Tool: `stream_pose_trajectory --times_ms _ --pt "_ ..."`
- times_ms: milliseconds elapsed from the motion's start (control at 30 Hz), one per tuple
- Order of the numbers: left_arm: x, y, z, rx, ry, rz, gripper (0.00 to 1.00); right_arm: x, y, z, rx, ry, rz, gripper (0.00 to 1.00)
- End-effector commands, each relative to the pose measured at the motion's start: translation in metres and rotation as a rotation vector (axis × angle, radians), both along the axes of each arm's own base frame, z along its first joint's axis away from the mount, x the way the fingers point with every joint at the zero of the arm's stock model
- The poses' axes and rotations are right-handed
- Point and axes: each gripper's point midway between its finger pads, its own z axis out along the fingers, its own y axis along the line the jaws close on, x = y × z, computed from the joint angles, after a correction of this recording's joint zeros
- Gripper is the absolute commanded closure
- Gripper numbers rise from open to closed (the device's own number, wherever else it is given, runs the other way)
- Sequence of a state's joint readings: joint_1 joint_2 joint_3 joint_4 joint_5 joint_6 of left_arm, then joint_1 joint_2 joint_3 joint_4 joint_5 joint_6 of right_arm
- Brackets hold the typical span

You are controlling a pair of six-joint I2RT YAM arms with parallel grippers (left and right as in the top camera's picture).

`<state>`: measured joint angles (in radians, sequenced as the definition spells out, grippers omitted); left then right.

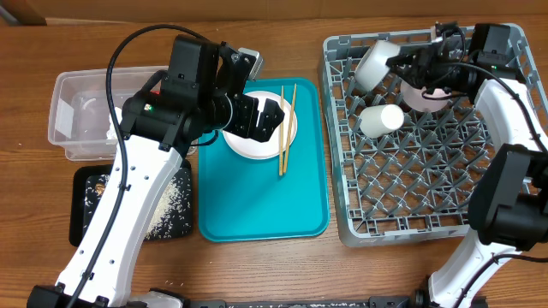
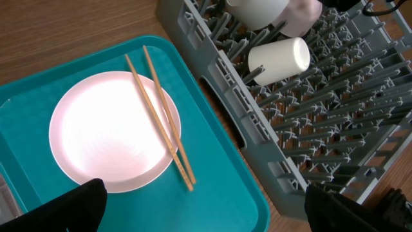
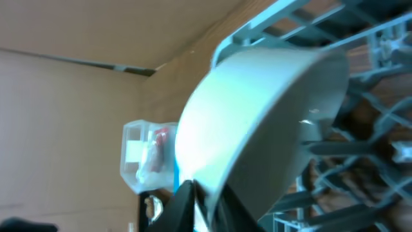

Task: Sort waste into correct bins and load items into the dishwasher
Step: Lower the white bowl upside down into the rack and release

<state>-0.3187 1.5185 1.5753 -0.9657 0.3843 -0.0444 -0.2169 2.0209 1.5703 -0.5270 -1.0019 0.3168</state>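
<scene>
The pale pink plate (image 1: 257,128) lies on the teal tray (image 1: 261,205) with two chopsticks (image 1: 284,128) across its right side. My left gripper (image 1: 264,115) hovers over the plate, open and empty; in the left wrist view (image 2: 212,216) its fingers flank the plate (image 2: 109,132) and chopsticks (image 2: 161,119). My right gripper (image 1: 404,67) is shut on the rim of the white bowl (image 1: 375,64), tilted over the far part of the grey rack (image 1: 411,188). The bowl (image 3: 257,116) fills the right wrist view above the jaws (image 3: 206,206). A pink bowl (image 1: 426,96) and a white cup (image 1: 381,120) lie in the rack.
The clear tub (image 1: 73,111) at far left holds the white napkin and a red wrapper (image 3: 158,138). The black tray (image 1: 86,205) in front of it holds food scraps and rice crumbs (image 1: 167,205). My left arm crosses above both.
</scene>
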Motion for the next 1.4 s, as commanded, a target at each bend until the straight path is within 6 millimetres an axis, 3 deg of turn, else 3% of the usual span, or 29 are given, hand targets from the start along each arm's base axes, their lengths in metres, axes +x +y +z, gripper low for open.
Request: stream_pose_trajectory --times_ms 0,300,467,600,667,800,1000,1067,1100,1133,1267,1367 --pt "0.001 0.002 0.009 0.005 -0.033 -0.010 0.00 0.003 -0.026 -0.003 -0.028 0.001 -0.061 0.79" --pt "0.001 0.002 0.009 0.005 -0.033 -0.010 0.00 -0.012 -0.083 0.012 -0.011 0.038 -0.186 0.51" --pt "0.001 0.002 0.009 0.005 -0.033 -0.010 0.00 -0.020 -0.111 0.027 -0.180 0.048 -0.325 0.47" --pt "0.001 0.002 0.009 0.005 -0.033 -0.010 0.00 -0.031 -0.120 0.040 -0.345 0.064 -0.414 0.47" --pt "0.001 0.002 0.009 0.005 -0.033 -0.010 0.00 -0.037 -0.115 0.047 -0.413 0.069 -0.437 0.47" --pt "0.001 0.002 0.008 0.005 -0.033 -0.010 0.00 -0.051 -0.079 0.055 -0.535 0.069 -0.378 0.47" --pt "0.001 0.002 0.009 0.005 -0.033 -0.010 0.00 -0.065 -0.044 0.034 -0.799 0.132 -0.341 0.43" --pt "0.001 0.002 0.009 0.005 -0.033 -0.010 0.00 -0.067 -0.036 0.032 -0.878 0.130 -0.339 0.30" --pt "0.001 0.002 0.009 0.005 -0.033 -0.010 0.00 -0.068 -0.030 0.032 -0.907 0.124 -0.332 0.09" --pt "0.001 0.002 0.009 0.006 -0.033 -0.011 0.00 -0.068 -0.024 0.032 -0.915 0.116 -0.320 0.00" --pt "0.001 0.002 0.009 0.005 -0.033 -0.010 0.00 -0.070 -0.004 0.032 -0.916 0.094 -0.277 0.00" --pt "0.001 0.002 0.009 0.005 -0.033 -0.010 0.00 -0.070 -0.002 0.032 -0.916 0.092 -0.272 0.00"
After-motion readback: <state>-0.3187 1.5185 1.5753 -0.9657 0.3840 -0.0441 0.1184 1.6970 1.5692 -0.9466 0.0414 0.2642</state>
